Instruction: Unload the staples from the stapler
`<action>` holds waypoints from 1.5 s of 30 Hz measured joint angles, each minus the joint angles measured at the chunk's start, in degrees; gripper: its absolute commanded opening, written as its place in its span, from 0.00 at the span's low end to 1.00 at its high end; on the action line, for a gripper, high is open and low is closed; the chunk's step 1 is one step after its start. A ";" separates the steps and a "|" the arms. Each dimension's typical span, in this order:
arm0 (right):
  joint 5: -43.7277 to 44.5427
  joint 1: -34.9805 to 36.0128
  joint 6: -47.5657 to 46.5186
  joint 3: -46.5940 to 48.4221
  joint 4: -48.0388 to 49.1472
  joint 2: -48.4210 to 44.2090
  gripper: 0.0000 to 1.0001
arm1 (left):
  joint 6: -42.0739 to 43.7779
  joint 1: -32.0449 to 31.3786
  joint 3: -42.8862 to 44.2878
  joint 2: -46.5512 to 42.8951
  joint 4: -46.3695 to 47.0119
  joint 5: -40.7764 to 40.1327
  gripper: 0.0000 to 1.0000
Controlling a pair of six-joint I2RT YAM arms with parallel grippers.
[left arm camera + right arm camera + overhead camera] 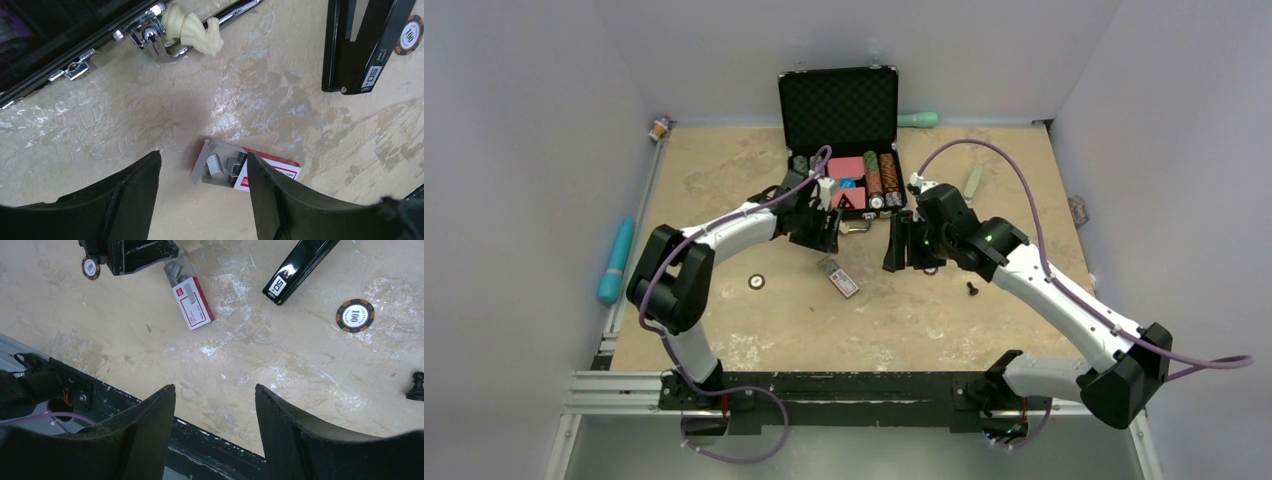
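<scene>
The black stapler [893,245] lies on the tan tabletop just left of my right gripper [916,255]. In the left wrist view it [377,47] sits at the top right, hinged open in a narrow V. In the right wrist view it [300,267] is at the top. Short silvery staple strips [215,165] lie in the open end of a red-and-white box [272,172], just beyond my left gripper [202,155]. Both that gripper and the right one [215,386] are open and empty, above the table. I cannot tell whether staples sit inside the stapler.
An open black case [839,110] with poker chips and cards stands at the back; its chrome handle carries a cream knot [192,30]. Loose chips [756,282] [355,315], a black pawn [971,289], a teal tube [616,260] and a pale green bar [973,180] lie around.
</scene>
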 measured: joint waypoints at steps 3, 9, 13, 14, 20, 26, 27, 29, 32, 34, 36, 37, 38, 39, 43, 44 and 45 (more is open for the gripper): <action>0.00 0.02 0.52 0.00 -0.68 -0.94 0.63 | -0.09 -0.13 -0.74 0.70 0.42 0.55 0.63; 0.00 0.00 1.11 0.02 -1.53 -1.05 0.62 | -0.15 -0.44 -5.57 0.57 1.64 1.01 0.54; 0.00 0.02 1.11 0.02 -1.79 -1.01 0.62 | -0.15 -0.63 -6.36 0.57 1.75 1.03 0.51; 0.00 0.00 1.11 0.02 -1.86 -0.94 0.62 | -0.17 -0.68 -6.36 0.57 2.01 1.03 0.51; 0.00 0.02 1.09 0.02 -2.12 -0.48 0.61 | -0.15 -0.68 -6.36 0.57 3.37 0.81 0.48; -0.02 0.02 1.09 0.02 -2.25 -0.50 0.61 | -0.11 -0.68 -6.36 0.59 4.37 0.04 0.33; -0.02 0.02 1.09 0.02 -2.25 -0.50 0.61 | -0.13 -0.68 -6.36 0.61 4.42 -0.04 0.31; -0.02 0.00 1.09 0.02 -2.27 -0.50 0.61 | -0.11 -0.68 -6.36 0.83 4.48 -0.04 0.29; -0.02 0.02 1.07 0.02 -2.27 -0.50 0.60 | -0.20 -0.68 -6.36 1.42 4.39 -0.04 0.28; -0.02 0.02 1.07 0.02 -2.27 -0.50 0.60 | -0.42 -0.68 -6.36 1.77 4.20 -0.04 0.22; -0.02 0.02 1.07 0.02 -2.27 -0.48 0.60 | -0.70 -0.68 -6.36 1.86 4.13 -0.02 0.14; -0.02 0.02 1.05 0.02 -2.27 -0.48 0.60 | -0.83 -0.68 -6.36 1.86 4.15 0.00 0.08; -0.04 0.00 1.05 0.02 -2.27 -0.48 0.60 | -1.01 -0.68 -6.36 1.86 4.20 0.02 0.05; -0.04 0.00 1.05 0.02 -2.27 -0.46 0.60 | -1.22 -0.68 -6.43 1.86 4.22 0.04 0.02; -0.11 0.00 1.05 0.02 -2.27 -0.42 0.60 | -1.70 -0.68 -6.97 1.60 4.20 0.22 0.00; -0.22 0.00 1.05 0.02 -2.25 -0.42 0.60 | -1.77 -0.68 -7.23 1.36 4.15 0.22 0.00; -0.28 0.00 1.05 0.02 -2.25 -0.42 0.60 | -1.88 -0.68 -7.48 1.11 4.13 0.22 0.00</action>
